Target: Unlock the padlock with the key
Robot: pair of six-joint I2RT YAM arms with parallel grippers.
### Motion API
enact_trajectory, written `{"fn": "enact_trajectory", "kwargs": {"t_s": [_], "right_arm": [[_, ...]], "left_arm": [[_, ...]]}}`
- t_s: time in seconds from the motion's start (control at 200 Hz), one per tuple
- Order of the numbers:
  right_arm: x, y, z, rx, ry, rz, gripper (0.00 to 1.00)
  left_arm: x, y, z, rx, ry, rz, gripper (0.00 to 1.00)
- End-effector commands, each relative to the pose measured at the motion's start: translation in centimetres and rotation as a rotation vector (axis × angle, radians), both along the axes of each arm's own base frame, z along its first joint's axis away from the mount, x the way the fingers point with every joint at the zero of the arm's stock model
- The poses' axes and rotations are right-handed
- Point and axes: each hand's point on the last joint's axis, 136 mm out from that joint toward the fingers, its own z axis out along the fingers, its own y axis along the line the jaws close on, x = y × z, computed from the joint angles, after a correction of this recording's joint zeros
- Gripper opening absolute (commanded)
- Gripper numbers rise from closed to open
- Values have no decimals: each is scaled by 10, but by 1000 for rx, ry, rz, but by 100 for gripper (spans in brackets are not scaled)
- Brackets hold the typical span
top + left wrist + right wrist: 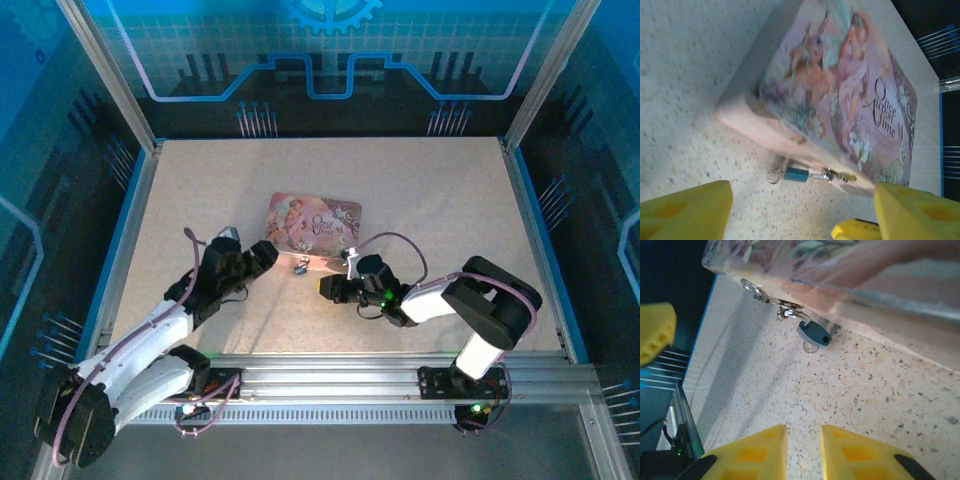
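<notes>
While the padlock [813, 333] lies against the pink tin's [315, 215] edge, left gripper [802, 212] spread, right gripper [803, 432] barely parted, empty: advise steadying padlock first.

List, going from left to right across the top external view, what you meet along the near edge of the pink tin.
left gripper → padlock → right gripper. The pink tin lies just beyond them and spans most of that stretch, so it has no single place in the order.
</notes>
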Motion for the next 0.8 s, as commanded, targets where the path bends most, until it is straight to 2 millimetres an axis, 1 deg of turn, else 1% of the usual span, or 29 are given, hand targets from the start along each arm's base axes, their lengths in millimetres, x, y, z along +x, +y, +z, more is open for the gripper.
{"fn": "enact_trajectory", "kwargs": {"t_s": [0.0,0.07,0.135,0.245,0.41,0.49,0.575,0.71,0.795], "right_arm": [[6,-11,6,-64,-51,3,29],[8,-14,12,-80,-81,20,34],[11,-16,18,-81,-102,30,39],[14,-16,24,-68,-127,60,46],[21,-18,28,-72,-158,79,57],[24,-19,29,-72,-164,86,61],[29,-21,29,-70,-163,78,62],[35,-22,32,-55,-171,81,63],[39,-23,34,-57,-183,86,64]], "left_arm": [[5,3,25,72,-48,-101,80],[13,6,31,87,-57,-127,83],[22,7,30,77,-47,-151,83],[38,7,24,54,-20,-182,84],[62,6,16,49,-9,-205,84],[71,2,12,46,-1,-233,81],[77,0,1,58,33,-249,75],[83,5,-17,103,79,-238,72],[82,9,-29,134,113,-238,69]]}}
